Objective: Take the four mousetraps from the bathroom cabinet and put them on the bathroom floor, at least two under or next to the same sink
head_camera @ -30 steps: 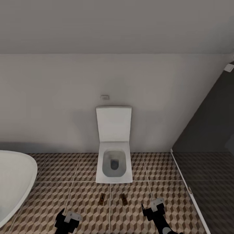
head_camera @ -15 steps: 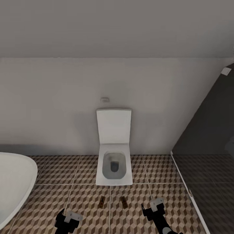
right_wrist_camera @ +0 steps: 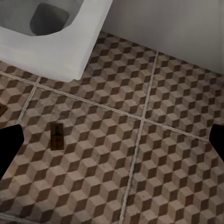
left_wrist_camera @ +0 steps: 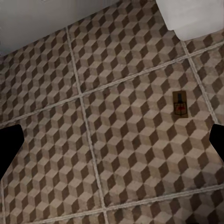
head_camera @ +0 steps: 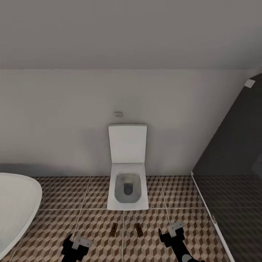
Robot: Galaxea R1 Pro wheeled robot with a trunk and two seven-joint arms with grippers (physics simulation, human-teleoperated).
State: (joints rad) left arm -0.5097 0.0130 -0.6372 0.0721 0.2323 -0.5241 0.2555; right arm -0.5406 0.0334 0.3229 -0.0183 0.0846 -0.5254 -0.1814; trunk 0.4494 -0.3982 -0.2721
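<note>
Cube-patterned tiles of the bathroom floor [head_camera: 54,218] run up to a white wall, where a toilet [head_camera: 127,189] sits lid-up and a white basin's rim [head_camera: 18,203] curves in beside my left arm. Two mousetraps lie flat on the tiles in front of the toilet, one [head_camera: 114,229] ahead of my left gripper [head_camera: 74,246] and toward the right one, the other [head_camera: 138,229] ahead of my right gripper [head_camera: 174,233] and toward the left one, a grout line between them. I judge they are set here to share one floor surface near the basin. In both wrist views my fingers [left_wrist_camera: 9,149] stand wide apart, dark tips at the frame edges, holding nothing and touching nothing. Each wrist view catches one trap [left_wrist_camera: 180,104] [right_wrist_camera: 57,137] lying well ahead of its spread fingers [right_wrist_camera: 9,149]. Two more traps are presumably left to fetch.
</note>
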